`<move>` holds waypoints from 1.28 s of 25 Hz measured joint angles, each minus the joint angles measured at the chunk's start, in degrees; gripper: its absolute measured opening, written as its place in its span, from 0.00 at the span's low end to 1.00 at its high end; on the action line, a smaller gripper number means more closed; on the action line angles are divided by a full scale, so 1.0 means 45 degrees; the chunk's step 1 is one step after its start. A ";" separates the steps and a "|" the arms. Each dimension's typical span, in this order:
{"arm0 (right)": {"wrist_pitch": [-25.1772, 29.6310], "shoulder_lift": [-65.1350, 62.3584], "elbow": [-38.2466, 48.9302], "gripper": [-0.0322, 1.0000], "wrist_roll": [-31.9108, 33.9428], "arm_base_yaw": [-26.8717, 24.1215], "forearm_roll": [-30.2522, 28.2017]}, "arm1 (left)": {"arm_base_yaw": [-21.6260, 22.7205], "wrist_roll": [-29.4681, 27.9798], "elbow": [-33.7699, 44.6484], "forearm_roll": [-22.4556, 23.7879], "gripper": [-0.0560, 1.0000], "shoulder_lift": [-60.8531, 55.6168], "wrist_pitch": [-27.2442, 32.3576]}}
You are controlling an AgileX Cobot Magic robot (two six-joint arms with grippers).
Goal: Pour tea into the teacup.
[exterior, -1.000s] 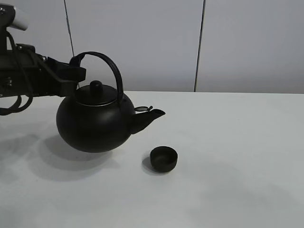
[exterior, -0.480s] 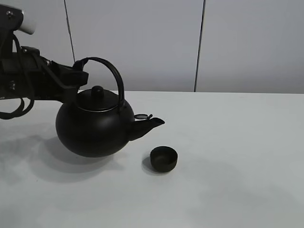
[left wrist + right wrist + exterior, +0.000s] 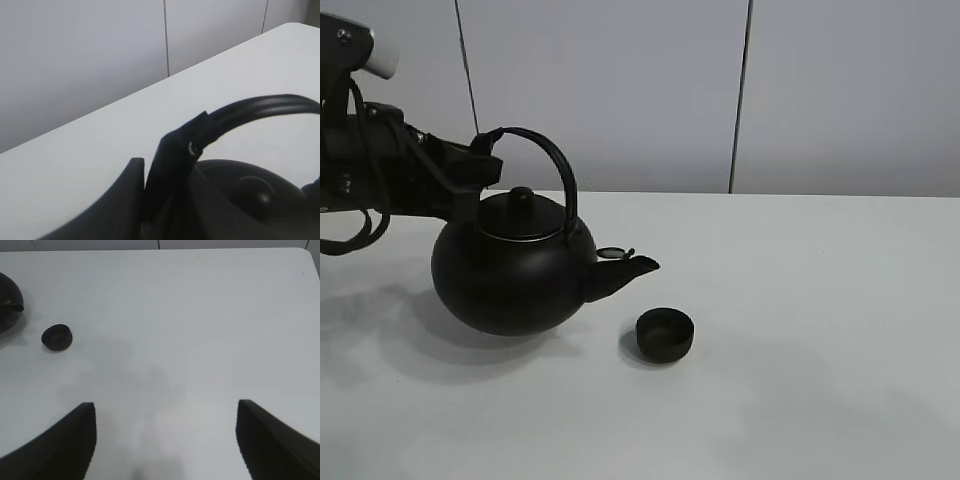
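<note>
The big black kettle (image 3: 510,275) sits low at the left of the white table (image 3: 820,300), its spout (image 3: 625,270) pointing right toward the teacup (image 3: 665,334). The spout tip ends short of the cup, up and to its left. My left gripper (image 3: 480,160) is shut on the kettle's arched handle (image 3: 548,150) at its left end; the left wrist view shows the fingers (image 3: 172,165) clamped on that handle (image 3: 260,107). I cannot tell whether the kettle's base touches the table. In the right wrist view my right gripper (image 3: 165,440) hangs open and empty, far from the teacup (image 3: 56,337).
Grey wall panels (image 3: 620,90) rise behind the table's far edge. The left arm (image 3: 370,170) and its cables reach in from the left edge. Bare tabletop (image 3: 200,330) spreads to the right of the cup.
The kettle has come down and shifted slightly left with the left gripper still shut on its handle; the spout tip is lower. The teacup has not moved.
</note>
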 joint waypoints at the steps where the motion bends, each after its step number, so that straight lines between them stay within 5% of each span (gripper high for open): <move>1: 0.0000 0.0000 0.0000 0.55 0.0000 0.0000 0.0000 | 0.0000 -0.0001 0.0000 0.0000 0.20 0.0000 0.0029; 32: 0.0000 0.0000 0.0000 0.55 0.0000 0.0000 0.0000 | 0.0000 0.0036 0.0000 -0.0410 0.20 0.0000 0.0038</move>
